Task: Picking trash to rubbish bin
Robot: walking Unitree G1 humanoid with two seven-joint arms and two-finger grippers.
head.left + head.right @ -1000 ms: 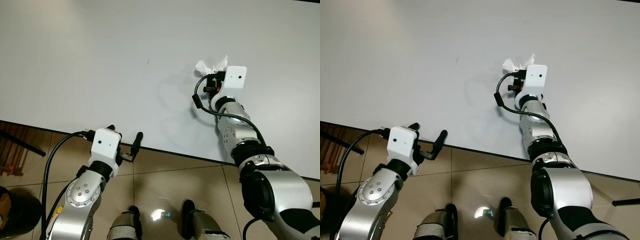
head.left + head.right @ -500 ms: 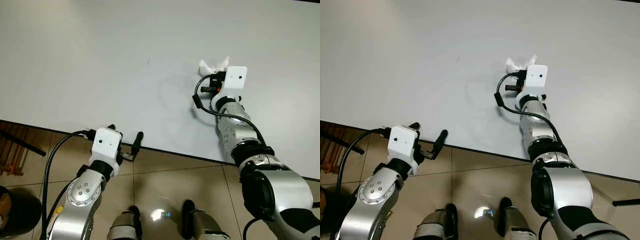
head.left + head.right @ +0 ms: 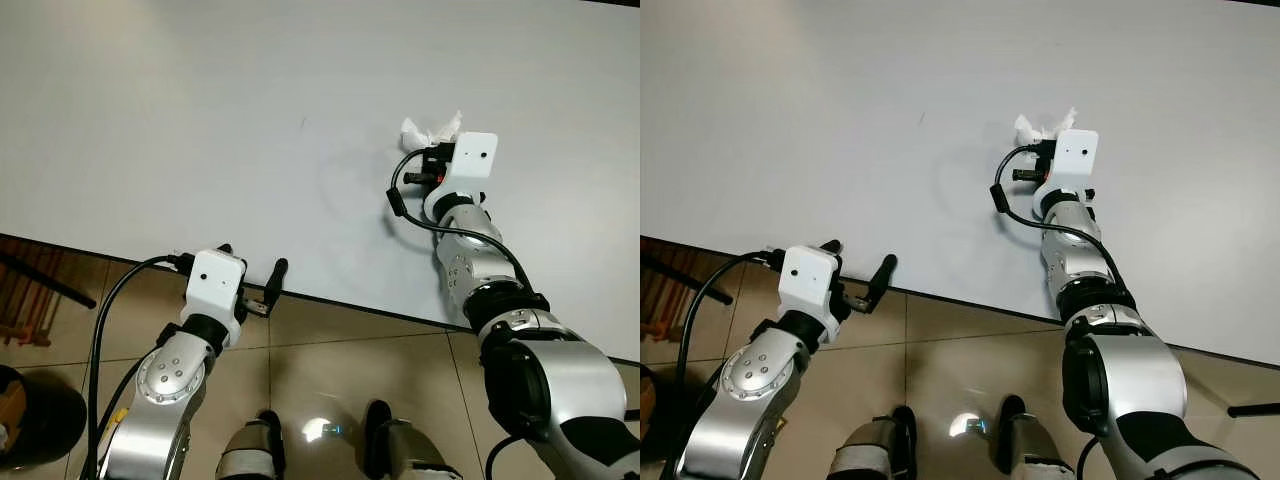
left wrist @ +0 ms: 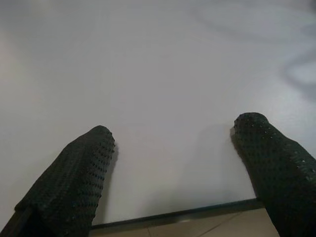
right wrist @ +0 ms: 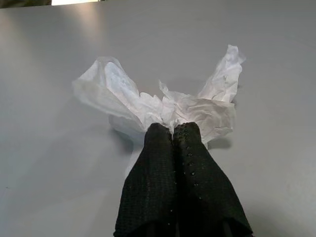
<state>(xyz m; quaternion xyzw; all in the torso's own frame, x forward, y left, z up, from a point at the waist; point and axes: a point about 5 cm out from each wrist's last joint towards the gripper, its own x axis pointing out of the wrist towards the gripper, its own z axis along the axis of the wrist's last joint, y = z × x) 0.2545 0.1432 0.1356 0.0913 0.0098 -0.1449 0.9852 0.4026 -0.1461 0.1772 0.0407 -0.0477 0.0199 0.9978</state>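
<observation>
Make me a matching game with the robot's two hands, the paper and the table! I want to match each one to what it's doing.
Things:
1. left tool
2. right tool
3. tissue
4. table

States:
A. white and crumpled, lying on the table
B. fingers spread apart, at the table's near edge
C. fingers pressed together, pinching the paper
D. flat and pale grey

Pairs: 1-B, 2-C, 3-A, 4-D

Plain indoor room; broad white table [image 3: 180, 120]; glossy beige floor tiles [image 3: 340, 360]; kind of room unclear
</observation>
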